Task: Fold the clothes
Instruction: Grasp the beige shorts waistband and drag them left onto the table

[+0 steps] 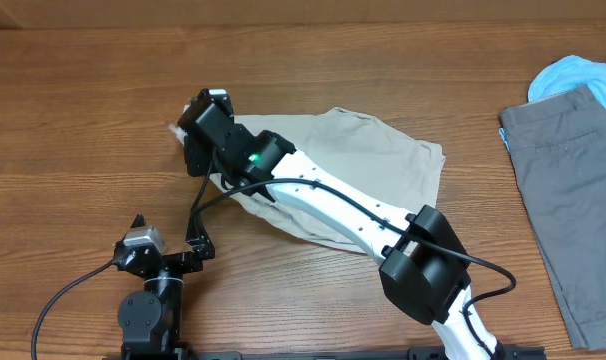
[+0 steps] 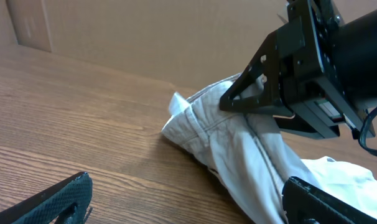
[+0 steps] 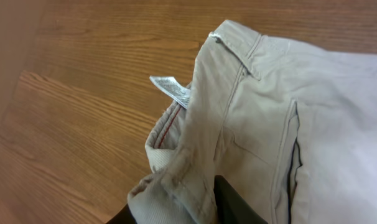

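The beige shorts (image 1: 373,150) lie crumpled in the middle of the table, under my right arm. My right gripper (image 1: 198,125) is at their far left end, shut on the bunched waistband (image 3: 176,186), which fills the gap between its two dark fingers (image 3: 235,205). A small white label (image 3: 171,89) sticks out of the waistband just beyond the grip. In the left wrist view the waistband corner (image 2: 182,112) hangs lifted under the right gripper. My left gripper (image 2: 188,202) is open and raised near the front left, with wood and the shorts' edge between its fingers.
Grey shorts (image 1: 568,180) lie flat at the right edge of the table, with a light blue garment (image 1: 578,75) above them at the far right corner. A black cable (image 1: 73,290) runs by the left arm's base.
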Available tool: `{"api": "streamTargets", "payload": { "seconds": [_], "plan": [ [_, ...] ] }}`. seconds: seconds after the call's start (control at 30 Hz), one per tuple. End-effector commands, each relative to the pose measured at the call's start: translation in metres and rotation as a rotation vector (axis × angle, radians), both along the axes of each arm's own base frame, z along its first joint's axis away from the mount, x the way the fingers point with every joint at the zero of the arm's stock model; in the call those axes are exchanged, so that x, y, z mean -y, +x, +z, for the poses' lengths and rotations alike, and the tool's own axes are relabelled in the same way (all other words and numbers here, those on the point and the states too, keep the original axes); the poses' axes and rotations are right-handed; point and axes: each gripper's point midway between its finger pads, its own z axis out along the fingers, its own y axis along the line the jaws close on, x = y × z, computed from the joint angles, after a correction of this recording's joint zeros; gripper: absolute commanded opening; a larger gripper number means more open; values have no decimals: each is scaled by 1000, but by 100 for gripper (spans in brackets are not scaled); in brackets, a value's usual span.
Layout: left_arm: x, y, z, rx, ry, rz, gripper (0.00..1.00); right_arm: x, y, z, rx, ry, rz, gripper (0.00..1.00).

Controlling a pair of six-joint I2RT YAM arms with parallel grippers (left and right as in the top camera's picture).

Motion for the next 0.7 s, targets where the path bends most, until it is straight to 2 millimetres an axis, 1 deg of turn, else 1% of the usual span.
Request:
{"api": "streamTargets", "payload": {
  "seconds": [0.0, 0.03, 0.07, 0.1, 0.13, 0.17, 0.2, 0.27, 0.33, 0.37, 0.4, 0.43, 0.5, 0.53, 0.57, 0.63, 0.67],
  "plan": [
    [0, 0, 1, 10, -5, 3, 100, 0, 8, 23, 47, 28, 30, 31],
    [0, 0, 1, 10, -5, 3, 100, 2, 8, 25, 65, 7, 46, 35],
    [0, 0, 1, 10, -5, 3, 100, 7, 11, 27, 74, -18, 30, 36],
    [0, 0, 1, 9, -5, 3, 100, 21, 17, 37, 89, -55, -13, 36],
    [0, 0, 1, 9, -5, 3, 100, 30, 22, 49, 101, -72, -40, 36],
    [0, 0, 1, 10, -5, 3, 100, 39, 26, 60, 112, -84, -66, 38],
    [0, 0, 1, 9, -5, 3, 100, 51, 32, 75, 128, -97, -98, 43],
    [0, 0, 1, 10, -5, 3, 100, 78, 41, 104, 156, -125, -165, 53],
    [0, 0, 2, 10, -5, 3, 100, 115, 47, 132, 160, -156, -229, 62],
    [0, 0, 1, 10, -5, 3, 100, 134, 48, 142, 147, -173, -253, 67],
    [0, 0, 1, 9, -5, 3, 100, 152, 48, 148, 131, -190, -276, 68],
    [0, 0, 1, 9, -5, 3, 100, 172, 48, 151, 109, -216, -301, 74],
    [0, 0, 1, 10, -5, 3, 100, 220, 46, 149, 40, -287, -364, 93],
    [0, 0, 2, 10, -5, 3, 100, 253, 44, 142, -13, -347, -412, 100],
    [0, 0, 1, 10, -5, 3, 100, 273, 45, 138, -42, -381, -445, 100],
    [0, 0, 1, 9, -5, 3, 100, 323, 42, 121, -144, -473, -525, 100],
    [0, 0, 1, 10, -5, 3, 100, 341, 40, 113, -192, -498, -553, 100]
  ]
}}
